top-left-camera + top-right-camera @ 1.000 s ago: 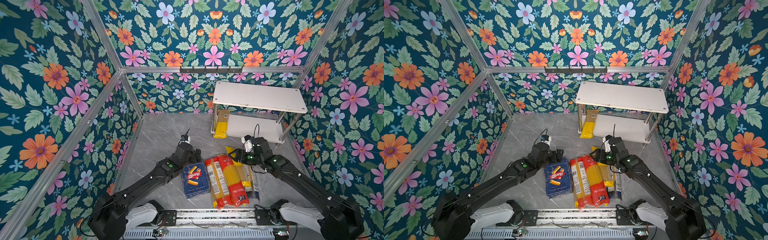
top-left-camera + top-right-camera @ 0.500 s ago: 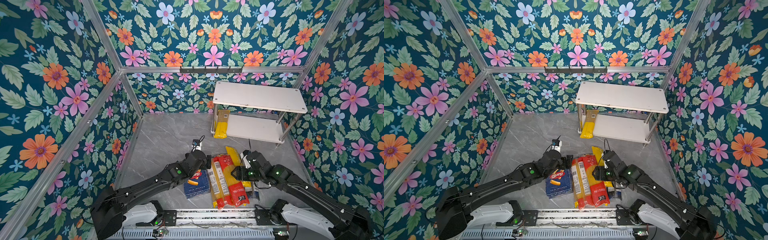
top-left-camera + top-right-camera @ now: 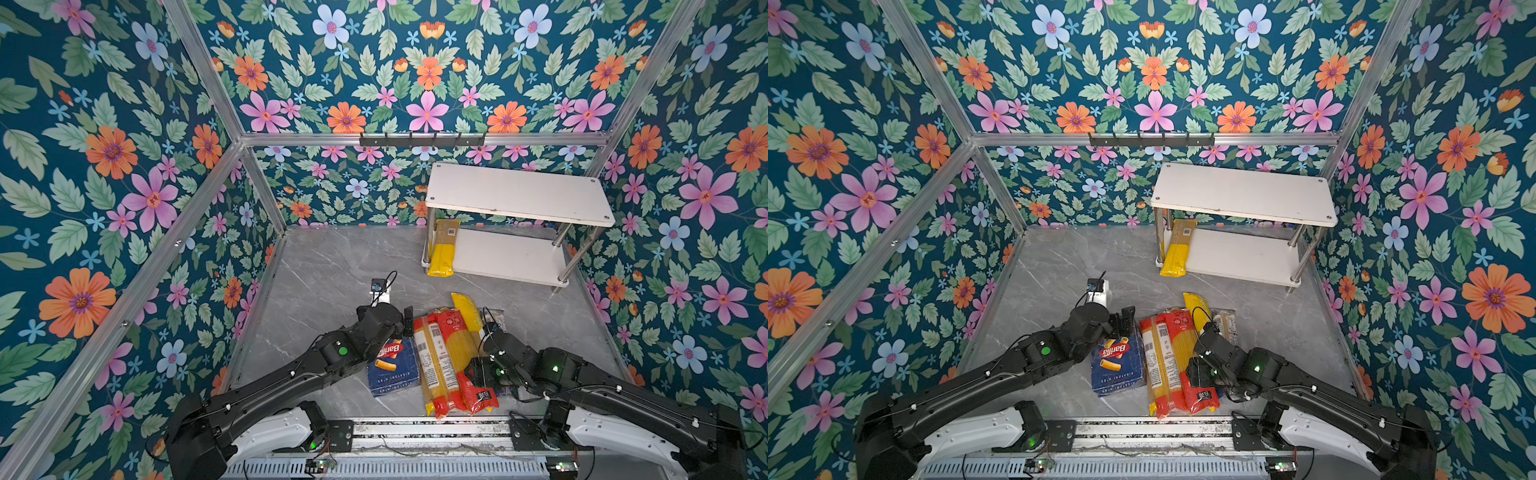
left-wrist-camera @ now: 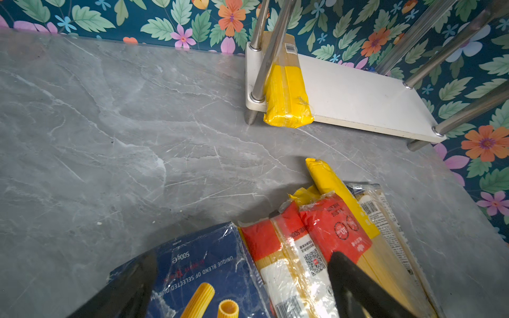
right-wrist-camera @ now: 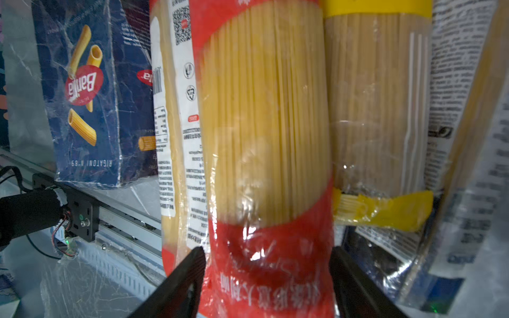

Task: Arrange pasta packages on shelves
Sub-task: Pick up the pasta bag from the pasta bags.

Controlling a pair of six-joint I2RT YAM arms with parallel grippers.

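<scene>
Several pasta packages lie together on the grey floor: a blue Barilla pack (image 3: 392,365), a red-and-clear spaghetti bag (image 3: 432,365), a red bag (image 3: 457,345), a yellow bag (image 3: 467,309) and a clear bag (image 3: 492,320). My left gripper (image 3: 406,326) is open wide at their far end, its jaws spanning the blue pack (image 4: 198,264) and the neighbouring bag (image 4: 283,261). My right gripper (image 3: 473,374) stands open, one finger on each side of the red bag (image 5: 264,124) near its front end. Another yellow bag (image 3: 442,249) lies on the lower board of the shelves (image 3: 519,195).
A black hook rail (image 3: 422,139) hangs on the back wall above the rack. Floral walls with aluminium posts close in three sides. The arms' mounting rail (image 3: 415,432) runs along the front edge. Bare grey floor (image 3: 332,270) lies left of the rack.
My left gripper has risen a little at the far end of the packs, opening wider. My right gripper has drawn back toward the front along the red bag.
</scene>
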